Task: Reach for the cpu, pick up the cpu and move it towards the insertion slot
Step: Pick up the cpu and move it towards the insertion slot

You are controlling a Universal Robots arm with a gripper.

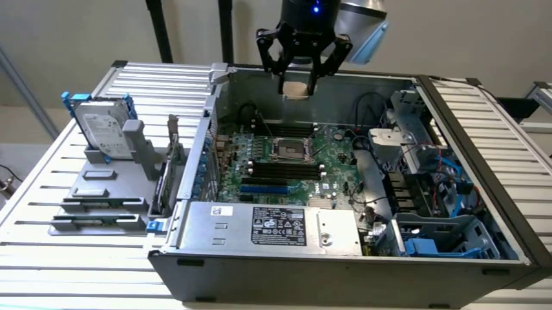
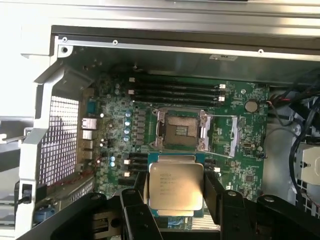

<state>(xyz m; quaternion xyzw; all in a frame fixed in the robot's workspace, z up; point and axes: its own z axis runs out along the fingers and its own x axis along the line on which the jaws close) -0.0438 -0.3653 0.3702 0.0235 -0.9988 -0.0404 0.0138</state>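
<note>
My gripper (image 1: 298, 82) hangs above the far side of the open computer case, shut on the cpu (image 1: 298, 89), which shows as a small pale square between the black fingers. In the wrist view the cpu (image 2: 176, 187) is a silvery-grey chip with printed text, clamped between the two dark fingers (image 2: 216, 192). The insertion slot (image 1: 290, 151) is a square socket with a dark centre and metal frame on the green circuit board, lower than the gripper and nearer the camera. In the wrist view the insertion slot (image 2: 181, 130) lies just beyond the held chip, uncovered.
Long black memory slots (image 1: 278, 171) flank the socket. The case walls (image 1: 207, 129) surround the board; cables and a drive cage (image 1: 440, 236) crowd the exterior view's right. An upright hard drive with a blue bracket (image 1: 102, 132) stands outside the case at the exterior view's left.
</note>
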